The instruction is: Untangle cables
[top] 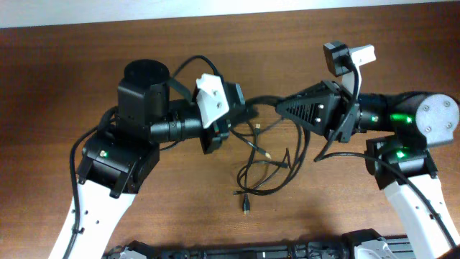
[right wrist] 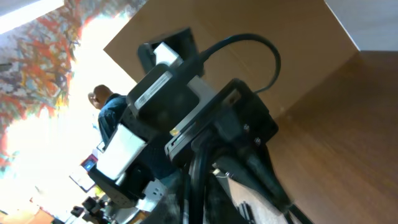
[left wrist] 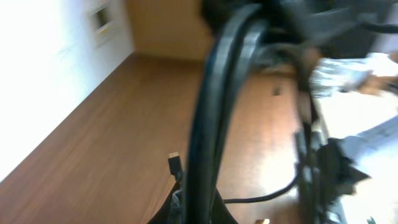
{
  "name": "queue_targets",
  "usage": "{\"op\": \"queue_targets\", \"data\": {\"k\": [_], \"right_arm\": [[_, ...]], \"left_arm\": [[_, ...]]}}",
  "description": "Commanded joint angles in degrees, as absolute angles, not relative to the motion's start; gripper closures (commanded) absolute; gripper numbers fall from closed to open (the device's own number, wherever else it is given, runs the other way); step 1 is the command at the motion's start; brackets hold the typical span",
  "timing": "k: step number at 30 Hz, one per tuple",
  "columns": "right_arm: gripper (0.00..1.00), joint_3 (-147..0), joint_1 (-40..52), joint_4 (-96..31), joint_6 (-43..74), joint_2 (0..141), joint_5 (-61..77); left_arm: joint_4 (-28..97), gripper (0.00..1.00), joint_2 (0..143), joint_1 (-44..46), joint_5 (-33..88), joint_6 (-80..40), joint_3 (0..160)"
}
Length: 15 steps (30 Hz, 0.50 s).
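The cables (top: 264, 167) are thin black cords hanging in a loose tangle over the wooden table (top: 86, 57) below both grippers, with a small plug (top: 245, 206) at the near end. A strand (top: 262, 101) rises from the tangle and spans the short gap between the grippers. My left gripper (top: 243, 109) is shut on this strand; in the left wrist view the black cords (left wrist: 208, 112) run straight up out of the gripper (left wrist: 202, 213), with a plug (left wrist: 175, 163) beside them. My right gripper (top: 282, 108) faces it, and the cord (right wrist: 196, 180) passes between its jaws (right wrist: 200, 210).
Both arms meet over the table's middle, the left arm's wrist (right wrist: 186, 112) filling the right wrist view. Thicker robot wires (top: 188, 66) loop off each arm. Dark equipment (top: 251, 252) lines the front edge. A person (right wrist: 107, 102) shows in the background.
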<state>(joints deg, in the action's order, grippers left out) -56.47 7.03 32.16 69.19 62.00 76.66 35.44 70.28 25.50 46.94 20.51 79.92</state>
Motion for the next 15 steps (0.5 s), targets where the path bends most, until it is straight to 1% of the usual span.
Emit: {"op": "queue_targets", "data": {"k": [1,2,4,6,8,12,15], "right_arm": [[0.60,-57.7,7.5,32.4,69.0,63.7,77.8],[0.49,-57.7,7.5,32.4,69.0,64.2,77.7],[0.41,-57.6,7.5,32.4,68.8,64.7,77.1],[0.34,-57.6,7.4,32.4,67.7,65.0,77.1],[0.31,-57.6,7.4,32.4,67.7,65.6,77.2],[0.30,-57.6,7.4,32.4,67.7,65.8,77.6],[0.30,-57.6,7.4,32.4,67.7,65.8,77.6]], "left_arm": [[35.2,1.00,69.8,25.5,18.5,6.6,80.4],[35.5,1.00,69.6,25.5,7.5,3.1,80.4],[34.9,1.00,68.8,25.5,-5.7,0.6,80.4],[32.7,1.00,68.5,25.5,-8.0,0.6,80.7],[30.2,1.00,68.4,25.5,-8.0,0.6,81.4],[25.7,1.00,68.4,25.5,-8.0,0.4,84.0],[21.9,1.00,68.4,25.5,-8.0,-6.0,86.4]]}}
